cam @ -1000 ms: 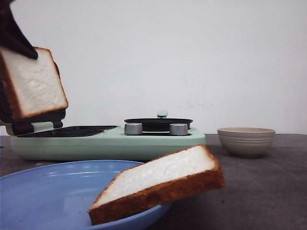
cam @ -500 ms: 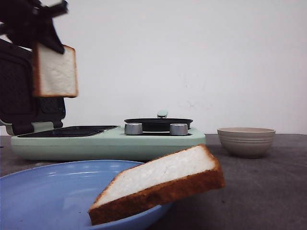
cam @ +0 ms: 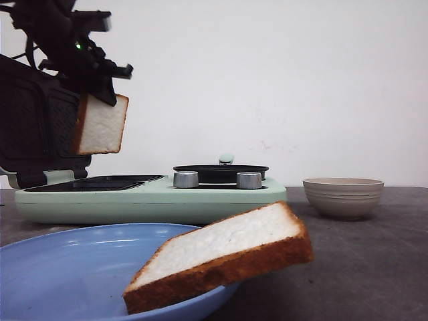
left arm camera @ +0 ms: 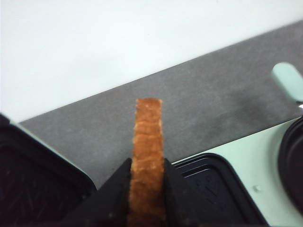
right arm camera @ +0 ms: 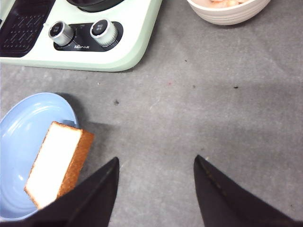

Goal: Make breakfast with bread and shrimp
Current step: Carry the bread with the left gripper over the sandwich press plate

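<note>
Your left gripper (cam: 93, 93) is clenching one bread slice (cam: 100, 124) by its top edge, and the slice is hanging upright at the upper left of the front view, above the dark grill plate (cam: 93, 183) of the mint-green breakfast maker (cam: 150, 200). Your right gripper (right arm camera: 156, 189) is hovering with its jaws spread wide, grasping nothing, over the grey table (right arm camera: 213, 104). The second bread slice (cam: 221, 257) is lying tilted on the rim of the blue plate (cam: 60, 267) at the lower left. The shrimp (right arm camera: 227, 3) are sitting in the beige bowl (cam: 342, 196) at the right.
</note>
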You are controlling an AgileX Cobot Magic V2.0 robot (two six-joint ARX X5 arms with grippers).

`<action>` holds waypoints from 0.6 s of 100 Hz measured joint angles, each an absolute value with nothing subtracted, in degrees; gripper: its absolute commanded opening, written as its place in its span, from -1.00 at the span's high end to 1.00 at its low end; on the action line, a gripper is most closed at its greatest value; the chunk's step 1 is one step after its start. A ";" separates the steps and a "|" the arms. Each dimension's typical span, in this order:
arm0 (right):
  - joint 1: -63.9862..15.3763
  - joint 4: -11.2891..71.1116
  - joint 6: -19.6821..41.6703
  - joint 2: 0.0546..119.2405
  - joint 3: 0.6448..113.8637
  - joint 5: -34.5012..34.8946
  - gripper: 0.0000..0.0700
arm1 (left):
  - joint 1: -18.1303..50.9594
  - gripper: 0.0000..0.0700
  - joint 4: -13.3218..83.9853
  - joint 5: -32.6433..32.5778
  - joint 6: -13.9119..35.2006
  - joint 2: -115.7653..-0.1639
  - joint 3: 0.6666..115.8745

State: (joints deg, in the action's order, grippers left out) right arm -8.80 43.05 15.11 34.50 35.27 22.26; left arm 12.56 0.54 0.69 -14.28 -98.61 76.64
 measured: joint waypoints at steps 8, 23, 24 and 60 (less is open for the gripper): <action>-8.80 43.05 14.98 34.50 35.27 22.24 0.12 | 13.06 0.99 0.60 -0.99 -15.55 -99.81 76.64; -8.80 43.05 14.81 34.50 35.27 22.24 0.12 | 13.54 0.99 0.60 -1.91 -17.52 -100.25 76.64; -8.80 43.05 14.81 34.50 35.27 22.24 0.12 | 13.58 0.99 0.60 -1.96 -17.65 -100.25 76.64; -8.80 43.05 14.81 34.50 35.27 22.24 0.12 | 14.92 0.99 -0.34 -4.38 -19.86 -101.23 76.64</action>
State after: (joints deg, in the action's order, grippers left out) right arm -8.80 43.05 14.81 34.50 35.27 22.24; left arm 14.92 -0.34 -4.38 -19.86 -101.23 76.64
